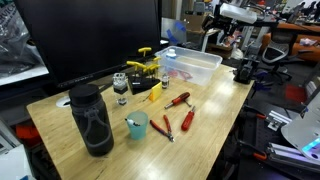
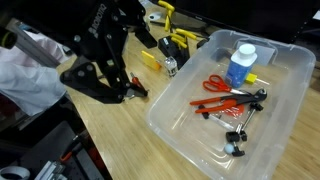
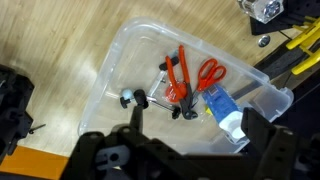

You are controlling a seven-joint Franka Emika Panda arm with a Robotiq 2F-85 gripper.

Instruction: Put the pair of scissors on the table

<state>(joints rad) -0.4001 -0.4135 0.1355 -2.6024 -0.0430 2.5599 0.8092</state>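
Observation:
The red-handled scissors (image 3: 208, 74) lie inside a clear plastic bin (image 3: 120, 62), and they also show in an exterior view (image 2: 214, 84). The bin stands on the pale wood table (image 1: 210, 130), near its far corner (image 1: 192, 66). My gripper (image 3: 195, 128) hangs open and empty above the bin, apart from the scissors. Its two black fingers frame the bottom of the wrist view. In an exterior view the gripper (image 2: 122, 58) is raised to the left of the bin (image 2: 170, 120).
The bin also holds red-handled pliers (image 3: 179, 76), a blue-labelled bottle (image 3: 222, 104) and a small black part (image 3: 134, 97). On the table are yellow T-handle hex keys (image 1: 147, 68), a black cylinder (image 1: 91, 118), a teal cup (image 1: 137, 124) and red-handled tools (image 1: 180, 100).

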